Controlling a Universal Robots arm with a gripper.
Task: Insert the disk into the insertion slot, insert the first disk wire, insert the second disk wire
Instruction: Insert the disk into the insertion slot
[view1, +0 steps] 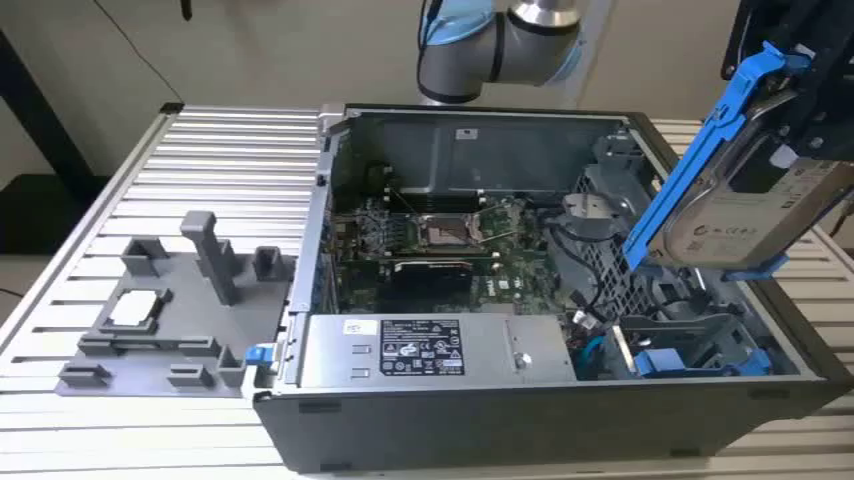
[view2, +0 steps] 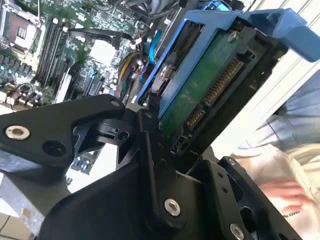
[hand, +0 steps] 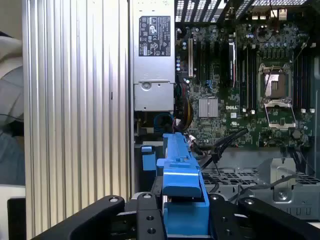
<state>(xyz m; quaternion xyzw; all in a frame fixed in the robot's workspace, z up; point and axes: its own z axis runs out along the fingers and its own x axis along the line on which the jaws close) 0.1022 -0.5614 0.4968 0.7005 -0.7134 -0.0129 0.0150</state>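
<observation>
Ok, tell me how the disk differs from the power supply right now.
The disk hangs tilted above the case, clamped in the gripper; the power supply lies flat, mounted inside the case. The disk sits in a blue carrier; the power supply has none. The disk's label is white, the power supply's black and white. Both are grey, rectangular and labelled.

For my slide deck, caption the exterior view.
Gripper holds the disk tilted above the open computer case.
</observation>
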